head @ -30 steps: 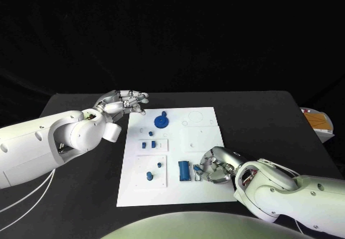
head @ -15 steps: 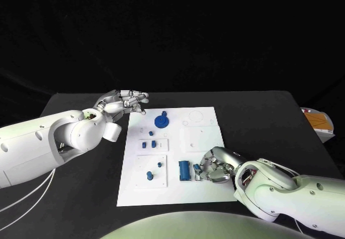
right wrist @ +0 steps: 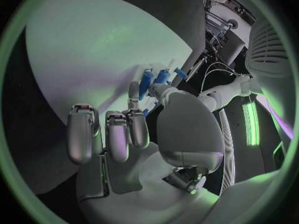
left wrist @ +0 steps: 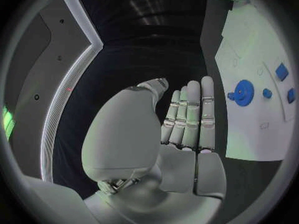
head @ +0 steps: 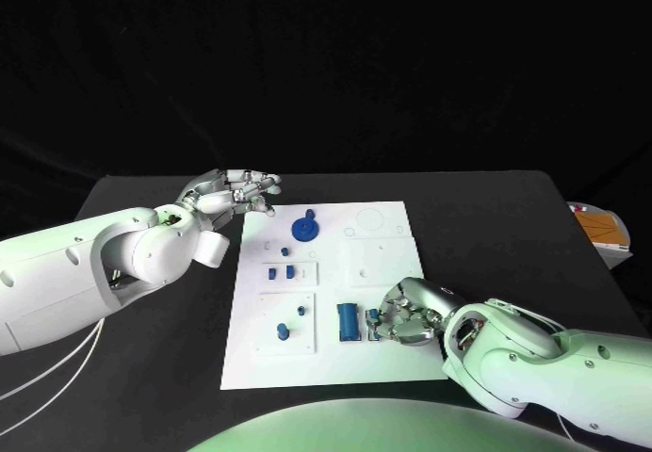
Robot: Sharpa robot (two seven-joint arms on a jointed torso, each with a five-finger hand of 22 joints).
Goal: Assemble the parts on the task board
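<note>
The task board (head: 381,363) is a white rectangular plate lying flat in the middle of the black table (head: 516,217), its long sides running from the near edge toward the far edge, with shallow square and round recesses marked in it. Near its far edge sits a blue gear-shaped part (head: 306,228), round with a raised stub on top; in the left wrist view the same gear (left wrist: 243,90) shows toothed around its rim. Just nearer than the gear is a small blue peg (head: 285,251), then a pair of short blue blocks (head: 280,274) side by side in a square recess along the board's left side. Toward the near-left corner a small dark-blue peg (head: 283,331) stands in a larger square recess. Beside it, toward the middle of the board, a long blue bar (head: 348,321) lies lengthwise. The right hand (head: 405,315) hovers over the board just right of that bar, fingers curled down at a small blue piece (right wrist: 163,76) at its fingertips; whether it truly grips the piece I cannot tell. The left hand (head: 228,196) hovers over the table just off the board's far-left corner, holding nothing, its fingers loosely bent and apart
</note>
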